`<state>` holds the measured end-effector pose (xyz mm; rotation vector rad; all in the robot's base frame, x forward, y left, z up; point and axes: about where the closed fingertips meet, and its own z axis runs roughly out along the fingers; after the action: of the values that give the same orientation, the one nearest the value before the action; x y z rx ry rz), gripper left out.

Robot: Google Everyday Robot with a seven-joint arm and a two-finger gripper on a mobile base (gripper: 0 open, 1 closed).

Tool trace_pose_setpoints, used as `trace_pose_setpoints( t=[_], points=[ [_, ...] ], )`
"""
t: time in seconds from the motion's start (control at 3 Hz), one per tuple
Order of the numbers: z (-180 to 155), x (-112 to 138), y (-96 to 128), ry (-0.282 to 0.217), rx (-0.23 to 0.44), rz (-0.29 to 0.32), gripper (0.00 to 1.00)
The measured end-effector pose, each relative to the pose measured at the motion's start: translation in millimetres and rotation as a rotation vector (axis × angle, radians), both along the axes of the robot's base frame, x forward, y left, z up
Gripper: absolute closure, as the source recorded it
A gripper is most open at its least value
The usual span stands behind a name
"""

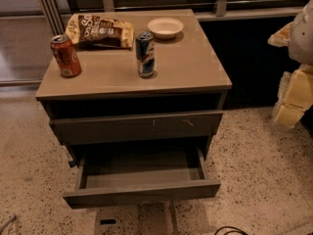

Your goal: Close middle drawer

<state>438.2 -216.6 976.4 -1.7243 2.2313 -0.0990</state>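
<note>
Four things sit on the cabinet top, all well off to the side of the gripper and above the job: farthest from it a red can, then a chip bag, a blue can standing upright nearer the front edge, and closest to it a white bowl. Below them a scratched drawer front juts out a little. Under that, the middle drawer is pulled far out, its plain front lower than the gripper and well apart from it, and its inside looks bare. The gripper hangs at the far right, beside the cabinet and touching nothing; it is wide open. So the closing push has not begun. To do it well, I'd say it has to come down and swing round to the outer side of that plain front, meeting it near the middle of its width, since a shove at one corner would likely skew the drawer on its runners. There is no handle, so this calls for a flat press, not a grab. It should drive straight in toward the cabinet, low enough to pass under the scratched front, and steadily, because a slam could topple the cans.
</note>
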Motion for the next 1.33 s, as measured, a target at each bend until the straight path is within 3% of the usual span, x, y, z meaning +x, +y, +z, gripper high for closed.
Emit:
trace_pose_setpoints(
  t=[0.33, 0.67, 1.0, 1.33],
  points=[
    [0.0, 0.0, 0.0, 0.000, 0.000, 0.000, 0.00],
    [-8.4, 0.0, 0.2, -0.009, 0.010, -0.003, 0.13],
    [-40.3, -1.6, 5.5, -0.010, 0.053, 0.000, 0.36],
    [-124.1, -1.8, 15.9, 0.044, 0.154, 0.009, 0.67]
  ],
)
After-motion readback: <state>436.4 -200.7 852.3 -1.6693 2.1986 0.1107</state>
